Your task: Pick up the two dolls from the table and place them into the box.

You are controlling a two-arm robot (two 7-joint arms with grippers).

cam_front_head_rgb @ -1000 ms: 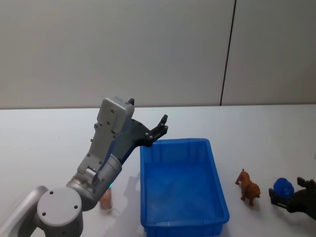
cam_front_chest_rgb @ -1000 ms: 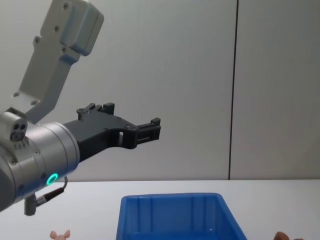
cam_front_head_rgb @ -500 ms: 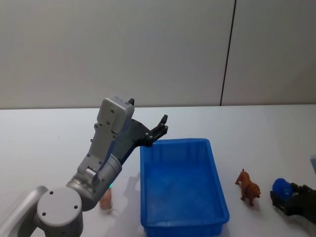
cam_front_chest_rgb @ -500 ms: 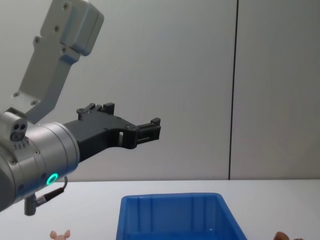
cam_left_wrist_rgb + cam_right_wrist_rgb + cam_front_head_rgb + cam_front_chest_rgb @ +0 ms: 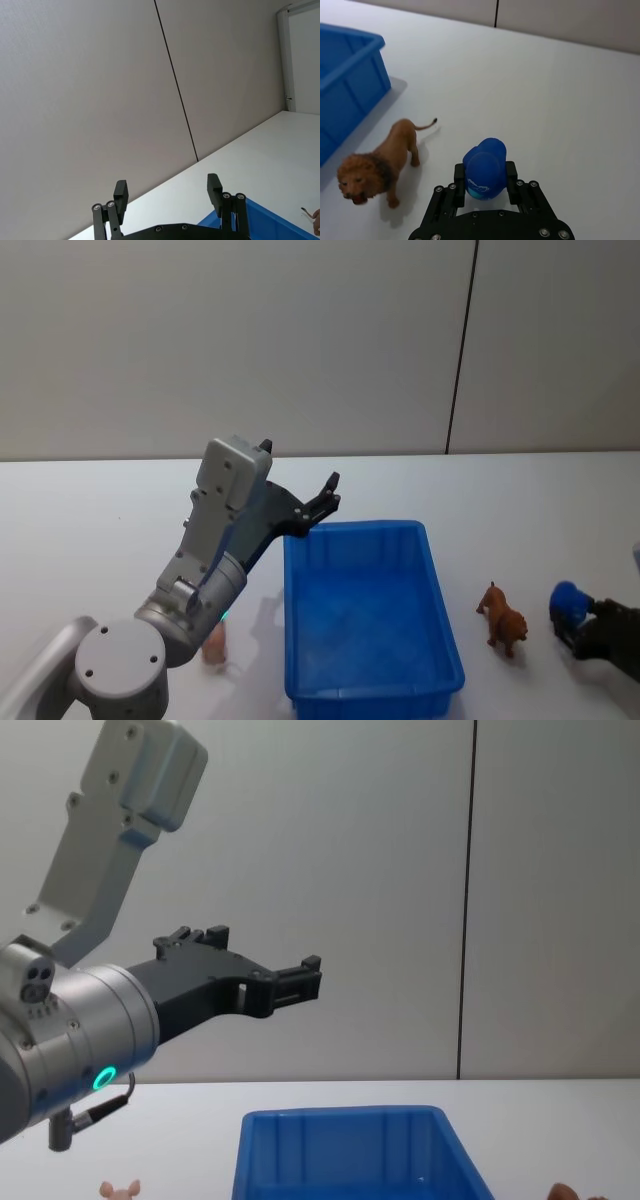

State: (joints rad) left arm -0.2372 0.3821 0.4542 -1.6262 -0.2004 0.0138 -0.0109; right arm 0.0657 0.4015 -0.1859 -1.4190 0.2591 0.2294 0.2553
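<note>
Dolls on the table, none in the box; right gripper closed on the blue figure.
Box (image 5: 443, 610) sits mid-table (image 5: 100, 520), its blue floor bare from wall to wall. Pink doll (image 5: 214, 643) stands just left of the box, partly hidden by the left arm. Brown lion (image 5: 503, 618) stands right of the box, apart from it. Right gripper (image 5: 485, 171) is low at the table's right, fingers pressed on both sides of the blue figure (image 5: 485, 157), beside the lion. Left gripper (image 5: 328, 495) hangs above the box's far left corner, fingers spread, holding nothing.
</note>
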